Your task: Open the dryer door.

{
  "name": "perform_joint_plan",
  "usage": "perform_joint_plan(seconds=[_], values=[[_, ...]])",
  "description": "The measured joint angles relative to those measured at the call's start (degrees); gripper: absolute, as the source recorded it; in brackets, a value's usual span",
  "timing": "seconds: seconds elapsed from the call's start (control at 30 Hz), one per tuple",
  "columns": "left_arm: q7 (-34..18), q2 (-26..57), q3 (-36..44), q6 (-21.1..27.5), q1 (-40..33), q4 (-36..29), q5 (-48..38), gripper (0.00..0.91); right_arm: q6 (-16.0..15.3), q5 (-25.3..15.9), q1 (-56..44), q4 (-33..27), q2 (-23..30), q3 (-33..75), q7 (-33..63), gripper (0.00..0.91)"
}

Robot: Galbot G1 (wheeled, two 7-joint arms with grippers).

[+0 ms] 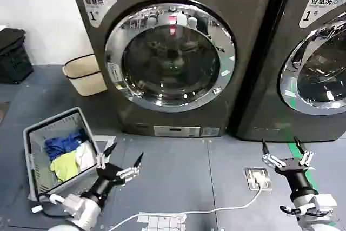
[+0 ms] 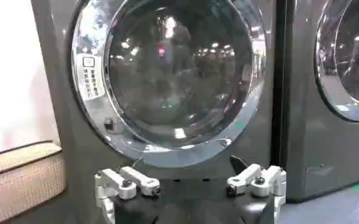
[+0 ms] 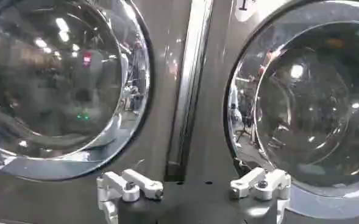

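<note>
Dryer door (image 1: 172,57) is closed, its chrome ring flush against the front of the machine labelled "1" (image 1: 173,52). We see it ahead of and above both pincers, well apart from each. A small red light shows near the top of the glass.

We record the left pincer (image 1: 120,160) low over the grey floor (image 1: 178,177), fingers spread wide and gripping nothing, aimed up toward the door. In the left wrist view the same pincer (image 2: 190,180) sits below the door's lower rim (image 2: 179,79), not touching it.

The right pincer (image 1: 285,152) also hangs low over the floor, fingers released and apart, empty. In the right wrist view this pincer (image 3: 191,182) faces the dark seam between the first machine and a washing machine (image 1: 319,58) beside it.

Just left of the left pincer we note a grey laundry basket (image 1: 38,133) holding blue, yellow and white clothes (image 1: 67,155). Farther ahead on that side stands a beige basket (image 1: 85,75). Just left of the right pincer a floor socket (image 1: 257,177) carries a white cable (image 1: 216,209).
</note>
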Motion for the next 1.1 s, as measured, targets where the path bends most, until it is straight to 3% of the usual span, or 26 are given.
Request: perform_joint_plan(seconds=[0.27,0.6,1.1], values=[[0.0,0.5,0.0,0.0,0.5,-0.3,-0.1,0.907,-1.2,5.4,3.1,-0.7,-5.4,-2.9,0.0,0.907],[-0.2,0.7,0.0,-0.1,1.1,-1.3,-0.4,0.907,-1.2,15.0,10.0,-3.3,-16.1,-9.5,0.1,0.907],[-0.2,1.1,0.1,-0.1,2.9,-3.1,-1.0,0.907,-0.9,24.2,24.1,-8.1,-28.8,-25.6,-0.7,0.907]])
